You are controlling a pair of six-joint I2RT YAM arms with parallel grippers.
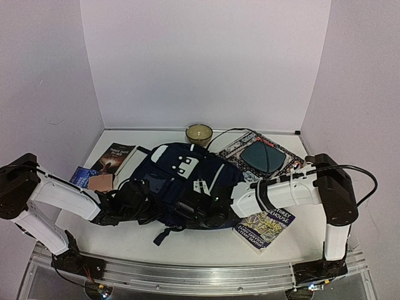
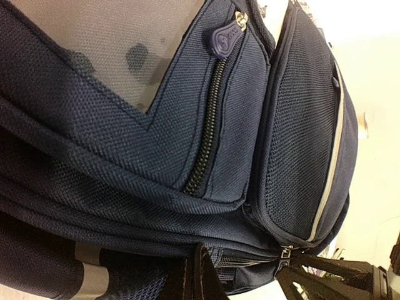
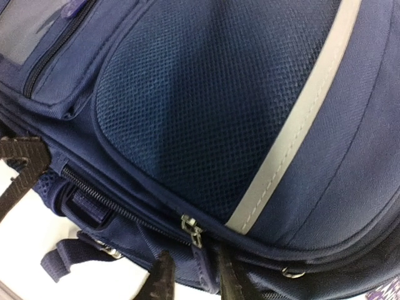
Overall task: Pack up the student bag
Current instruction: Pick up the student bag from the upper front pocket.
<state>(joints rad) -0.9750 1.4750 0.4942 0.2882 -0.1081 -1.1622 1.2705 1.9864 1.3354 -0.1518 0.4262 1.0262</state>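
Note:
The student bag (image 1: 181,178), navy with a white stripe, lies flat mid-table. It fills the left wrist view (image 2: 125,144) and the right wrist view (image 3: 206,112). My left gripper (image 1: 140,201) is at the bag's near left edge. Its dark fingers (image 2: 201,275) appear pressed together on the bag's lower seam. My right gripper (image 1: 215,217) is at the bag's near right edge. Its jaws (image 3: 199,278) stand narrowly around the navy zipper pull (image 3: 203,265), which hangs under the metal slider (image 3: 192,228). The zip is mostly closed.
A dark book (image 1: 114,156) and a blue book (image 1: 87,178) lie left of the bag. A bowl stands behind it. A magazine with a dark pad and cable (image 1: 259,155) lies at back right. Another book (image 1: 265,226) lies under the right arm.

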